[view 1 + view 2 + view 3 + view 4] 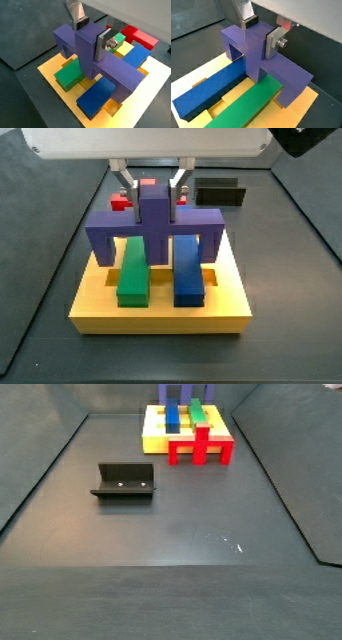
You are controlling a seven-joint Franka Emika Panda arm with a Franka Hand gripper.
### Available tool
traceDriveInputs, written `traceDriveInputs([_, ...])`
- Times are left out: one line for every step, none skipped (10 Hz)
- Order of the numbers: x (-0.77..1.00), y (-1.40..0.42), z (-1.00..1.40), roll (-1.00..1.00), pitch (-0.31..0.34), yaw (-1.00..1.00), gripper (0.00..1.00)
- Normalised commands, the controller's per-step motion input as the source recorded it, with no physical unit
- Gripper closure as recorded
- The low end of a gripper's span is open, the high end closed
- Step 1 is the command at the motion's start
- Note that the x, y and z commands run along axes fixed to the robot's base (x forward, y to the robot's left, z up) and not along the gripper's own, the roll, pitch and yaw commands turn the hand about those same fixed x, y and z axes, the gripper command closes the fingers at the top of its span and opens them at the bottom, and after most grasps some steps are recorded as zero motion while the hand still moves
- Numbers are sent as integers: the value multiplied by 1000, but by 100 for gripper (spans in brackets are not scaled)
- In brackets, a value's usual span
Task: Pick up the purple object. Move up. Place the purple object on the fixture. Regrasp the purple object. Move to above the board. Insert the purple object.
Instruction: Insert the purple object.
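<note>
The purple object [85, 52] [251, 52] [154, 226] spans the yellow board [50, 70] [160, 313] and straddles the green bar [132, 273] and the blue bar [187, 268]. Its end legs reach down at the board's two sides. My gripper [91, 36] [260, 35] [156, 213] is directly above the board, shut on the raised centre post, with a pad on each of two opposite faces. The black fixture [124, 482] [221, 193] stands apart on the dark floor with nothing in it. In a side view only the purple object's [166, 392] lower part shows, and the gripper is out of frame.
A red cross-shaped block [201, 446] [140, 36] stands at one edge of the board [154, 444]. One end of the green bar lies by that edge. Raised walls [60, 454] border the dark floor.
</note>
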Motion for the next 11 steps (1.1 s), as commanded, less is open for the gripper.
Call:
traceDriveInputs([0, -26, -206, 0, -60, 14, 100])
traceDriveInputs([0, -111, -331, 0, -114, 0, 100])
traceDriveInputs([0, -89, -357, 0, -123, 0, 100])
traceDriveInputs([0, -54, -340, 0, -114, 0, 100])
traceDriveInputs([9, -3, -29, -7, -14, 0, 100])
traceDriveInputs([46, 0, 66, -23, 0, 0, 100])
traceDriveInputs([154, 0, 71, -11, 10, 0, 100])
traceDriveInputs([214, 0, 0, 0, 9, 0, 100])
traceDriveInputs([246, 0, 54, 0, 33, 11, 100])
traceDriveInputs([191, 0, 80, 0, 36, 14, 100])
traceDriveInputs([209, 0, 0, 0, 13, 11, 100])
